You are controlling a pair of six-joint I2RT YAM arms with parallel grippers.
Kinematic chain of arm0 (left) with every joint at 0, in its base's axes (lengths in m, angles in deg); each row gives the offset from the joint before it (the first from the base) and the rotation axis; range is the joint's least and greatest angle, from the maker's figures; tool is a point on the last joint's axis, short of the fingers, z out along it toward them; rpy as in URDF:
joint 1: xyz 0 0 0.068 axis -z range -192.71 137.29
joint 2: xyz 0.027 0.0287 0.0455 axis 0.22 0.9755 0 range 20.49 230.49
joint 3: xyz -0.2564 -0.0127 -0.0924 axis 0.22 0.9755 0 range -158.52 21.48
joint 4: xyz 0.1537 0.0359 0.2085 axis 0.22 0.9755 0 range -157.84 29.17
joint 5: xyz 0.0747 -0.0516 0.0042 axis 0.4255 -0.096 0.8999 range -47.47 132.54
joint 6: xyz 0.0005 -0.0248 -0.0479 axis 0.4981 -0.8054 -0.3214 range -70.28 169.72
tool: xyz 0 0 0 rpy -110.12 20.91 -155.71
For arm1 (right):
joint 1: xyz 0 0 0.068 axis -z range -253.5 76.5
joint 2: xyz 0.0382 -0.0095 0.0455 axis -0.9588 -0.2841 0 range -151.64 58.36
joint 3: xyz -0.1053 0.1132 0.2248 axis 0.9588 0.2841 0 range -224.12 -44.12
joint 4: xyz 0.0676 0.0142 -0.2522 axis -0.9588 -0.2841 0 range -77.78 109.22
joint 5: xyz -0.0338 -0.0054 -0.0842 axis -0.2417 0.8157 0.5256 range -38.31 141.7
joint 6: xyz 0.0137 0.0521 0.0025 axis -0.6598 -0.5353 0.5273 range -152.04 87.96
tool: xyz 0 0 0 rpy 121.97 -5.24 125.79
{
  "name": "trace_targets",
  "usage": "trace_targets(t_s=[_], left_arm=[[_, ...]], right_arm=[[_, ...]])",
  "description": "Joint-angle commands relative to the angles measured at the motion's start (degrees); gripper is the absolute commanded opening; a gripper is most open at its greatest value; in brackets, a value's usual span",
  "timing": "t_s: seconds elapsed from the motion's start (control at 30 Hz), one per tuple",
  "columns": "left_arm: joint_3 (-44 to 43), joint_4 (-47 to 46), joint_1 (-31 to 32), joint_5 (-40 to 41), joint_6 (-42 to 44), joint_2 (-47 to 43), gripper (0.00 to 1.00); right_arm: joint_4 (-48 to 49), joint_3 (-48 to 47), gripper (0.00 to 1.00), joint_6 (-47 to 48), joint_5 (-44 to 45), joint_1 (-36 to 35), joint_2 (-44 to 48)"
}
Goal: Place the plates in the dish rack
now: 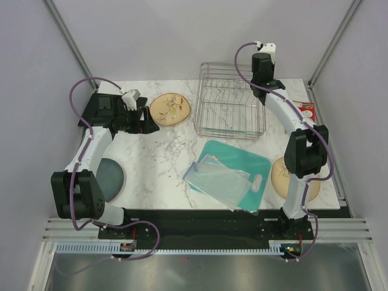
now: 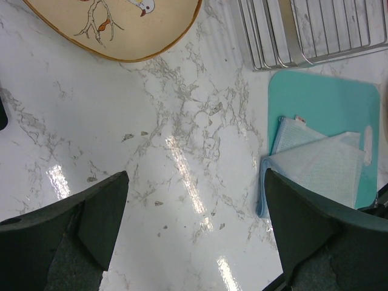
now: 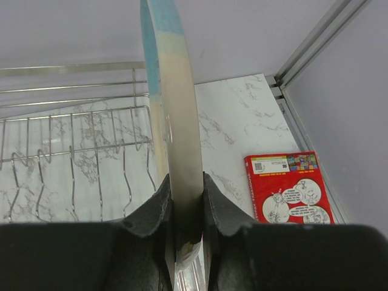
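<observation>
My right gripper (image 1: pixel 264 77) (image 3: pixel 187 197) is shut on the rim of the cream-and-light-blue plate (image 3: pixel 180 133). It holds the plate upright and edge-on over the right end of the silver wire dish rack (image 1: pixel 229 100) (image 3: pixel 73 151). My left gripper (image 1: pixel 147 120) (image 2: pixel 194 200) is open and empty, well above bare marble beside a tan sprig plate (image 1: pixel 171 109) (image 2: pixel 115 27). A dark grey-blue plate (image 1: pixel 111 178) lies at the near left, partly under the left arm. A second tan plate (image 1: pixel 280 176) lies at the near right, partly behind the right arm.
A teal cutting board (image 1: pixel 242 159) (image 2: pixel 327 106) with a pale folded cloth (image 1: pixel 221 180) (image 2: pixel 315 167) lies in front of the rack. A red-and-white card (image 1: pixel 307 111) (image 3: pixel 288 188) lies right of the rack. A black mat (image 1: pixel 100 108) lies at the back left.
</observation>
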Motion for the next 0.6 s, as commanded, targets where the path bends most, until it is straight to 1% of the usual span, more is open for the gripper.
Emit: trace_targets(t_s=[0.0,0.23,0.33,0.47,0.57], left_arm=[[-1.5,-2.5,-0.1,-2.0,-1.9,0.4,1.00],[-1.3,-2.8,-0.1,-2.2,-2.2,0.6,1.00],[-0.6,-2.9,-0.1,-2.1,-2.2,0.6,1.00],[-0.4,-3.0,-0.1,-1.8,-2.3,0.5,1.00],[-0.2,-2.9,0.0,-1.4,-1.9,0.3,1.00]], right_arm=[[5.0,-1.6,0.00,3.5,4.7,0.7,4.7],[4.6,2.8,0.00,3.3,4.0,0.6,5.0],[4.2,3.5,0.00,2.8,3.0,0.6,3.5],[4.1,3.5,0.00,1.9,2.4,0.8,1.0],[3.6,1.9,0.00,-0.4,2.4,0.9,-1.0]])
